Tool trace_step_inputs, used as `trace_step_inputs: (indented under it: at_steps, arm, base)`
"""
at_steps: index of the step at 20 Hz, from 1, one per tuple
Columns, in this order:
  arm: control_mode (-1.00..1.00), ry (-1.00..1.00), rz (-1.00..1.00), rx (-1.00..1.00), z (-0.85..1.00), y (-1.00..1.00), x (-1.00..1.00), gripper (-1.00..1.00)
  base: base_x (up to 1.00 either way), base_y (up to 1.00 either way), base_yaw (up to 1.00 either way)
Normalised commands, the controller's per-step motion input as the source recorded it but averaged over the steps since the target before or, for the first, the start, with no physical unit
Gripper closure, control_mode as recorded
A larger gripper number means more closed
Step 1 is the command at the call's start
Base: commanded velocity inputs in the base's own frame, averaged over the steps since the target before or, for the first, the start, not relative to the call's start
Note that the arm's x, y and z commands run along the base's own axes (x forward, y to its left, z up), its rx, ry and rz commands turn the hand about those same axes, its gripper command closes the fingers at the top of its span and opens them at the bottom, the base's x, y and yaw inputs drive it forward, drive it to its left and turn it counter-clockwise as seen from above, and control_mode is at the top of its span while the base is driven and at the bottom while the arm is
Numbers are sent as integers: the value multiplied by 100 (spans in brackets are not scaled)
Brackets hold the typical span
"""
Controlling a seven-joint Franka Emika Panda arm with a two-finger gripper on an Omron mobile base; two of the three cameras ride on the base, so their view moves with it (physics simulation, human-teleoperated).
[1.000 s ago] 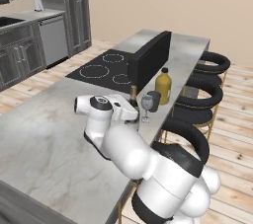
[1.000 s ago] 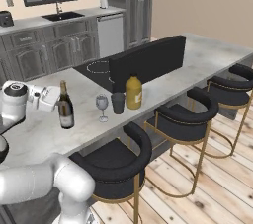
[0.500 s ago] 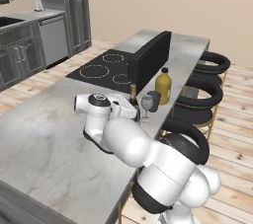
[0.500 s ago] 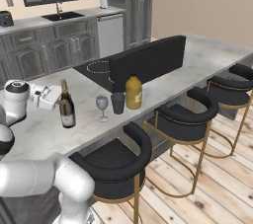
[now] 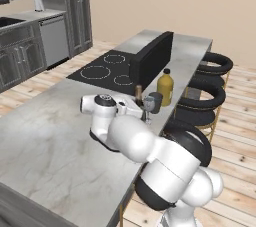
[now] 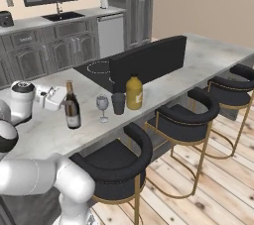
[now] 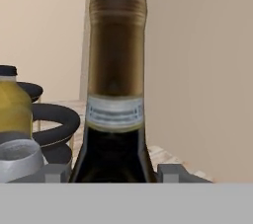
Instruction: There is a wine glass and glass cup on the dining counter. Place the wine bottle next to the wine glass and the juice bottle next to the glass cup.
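— What's changed?
— The tool [image 7: 113, 171], pinching the wine bottle [image 6: 72, 107], has edged it along the tabletop [image 6: 44, 137]; it's near the wine glass [image 6: 102, 104] now.
— Juice bottle [image 6: 134, 92]?
— Already beside the glass cup [image 6: 118, 103].

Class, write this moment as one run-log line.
tool: shut on wine bottle | bottle: upright on dining counter, beside wine glass | juice bottle: by glass cup

Black bar stools [image 6: 184, 113] line the counter; perhaps a toaster [image 6: 6, 19].

Wine bottle [image 6: 72, 107], wine glass [image 6: 102, 105], glass cup [image 6: 118, 103], juice bottle [image 6: 134, 92] stand in a row
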Motion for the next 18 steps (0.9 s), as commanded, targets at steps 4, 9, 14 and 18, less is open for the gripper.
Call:
trace_step_inputs:
  at_steps: [4, 9, 14, 18]
  arm:
    - [-100, 0, 2, 0, 0, -19, 18, 100]
    - [-100, 0, 10, 0, -9, -7, 27, 100]
    - [-100, 0, 12, 0, -19, -4, 19, 100]
    - [-100, 0, 11, 0, -18, -1, 14, 100]
  base:
    - [0, 0, 0]
    - [0, 0, 0]
    - [0, 0, 0]
    - [0, 0, 0]
